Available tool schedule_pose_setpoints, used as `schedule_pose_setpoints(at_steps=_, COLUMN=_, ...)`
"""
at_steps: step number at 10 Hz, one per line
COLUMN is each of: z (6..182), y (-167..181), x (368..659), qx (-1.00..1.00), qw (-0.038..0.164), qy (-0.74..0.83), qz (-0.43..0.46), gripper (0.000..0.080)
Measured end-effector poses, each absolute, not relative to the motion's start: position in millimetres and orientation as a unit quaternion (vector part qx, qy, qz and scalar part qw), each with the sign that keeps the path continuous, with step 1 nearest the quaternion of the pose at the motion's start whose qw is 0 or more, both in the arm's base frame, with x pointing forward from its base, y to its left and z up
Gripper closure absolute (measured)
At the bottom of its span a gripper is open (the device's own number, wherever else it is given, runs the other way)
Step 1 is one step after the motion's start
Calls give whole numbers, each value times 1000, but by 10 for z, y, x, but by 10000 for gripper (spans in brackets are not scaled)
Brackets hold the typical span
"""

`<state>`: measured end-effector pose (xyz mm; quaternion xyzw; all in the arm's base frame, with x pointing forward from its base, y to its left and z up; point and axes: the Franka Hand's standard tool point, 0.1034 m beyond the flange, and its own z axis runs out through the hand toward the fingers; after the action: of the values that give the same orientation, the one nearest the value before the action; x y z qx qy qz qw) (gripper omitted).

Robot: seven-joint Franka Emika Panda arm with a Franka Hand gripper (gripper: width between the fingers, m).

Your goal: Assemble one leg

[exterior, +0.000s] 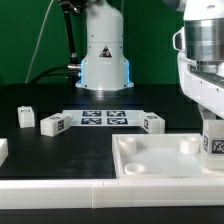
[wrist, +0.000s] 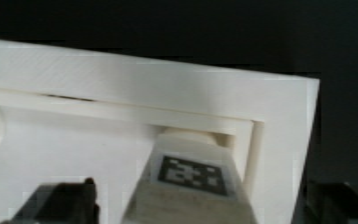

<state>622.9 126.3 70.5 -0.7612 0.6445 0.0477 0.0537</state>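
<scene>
Black matte table (exterior: 70,150). Thin flat white marker board (exterior: 105,117) at centre. Small white plastic blocky tagged leg (exterior: 25,117) at exterior view's left; second leg (exterior: 53,124) near it; third leg (exterior: 152,122) just beside board's right end. Large white square tray-like top (exterior: 160,172) at front right. White block (exterior: 3,150) cut by left frame edge.

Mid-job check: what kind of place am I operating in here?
Probably a robotics lab bench: a black table carries a marker board, tagged white legs lie loose on it, and a robot arm's base stands behind.

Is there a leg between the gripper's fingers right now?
Yes, the wrist view shows the leg between the gripper's two dark fingers.
</scene>
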Motion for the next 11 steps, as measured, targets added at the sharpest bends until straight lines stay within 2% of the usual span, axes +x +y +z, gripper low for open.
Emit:
schedule_pose_setpoints(at_steps=1, z=705, y=1265, x=6230, qx=-796, qw=56, qy=602, qz=45, gripper=169)
schedule_pose_setpoints(at_steps=4, z=730, y=1283, x=6237, qx=-902, qw=53, qy=427, qz=37, gripper=153)
schedule_pose_setpoints(at_steps=8, z=738, y=1255, x=6241, qx=-977, qw=29, qy=210, qz=16, gripper=151)
schedule_pose_setpoints(at_steps=11, z=716, y=1228, x=6225, qx=-996, qw=28, qy=80, qz=12, gripper=151)
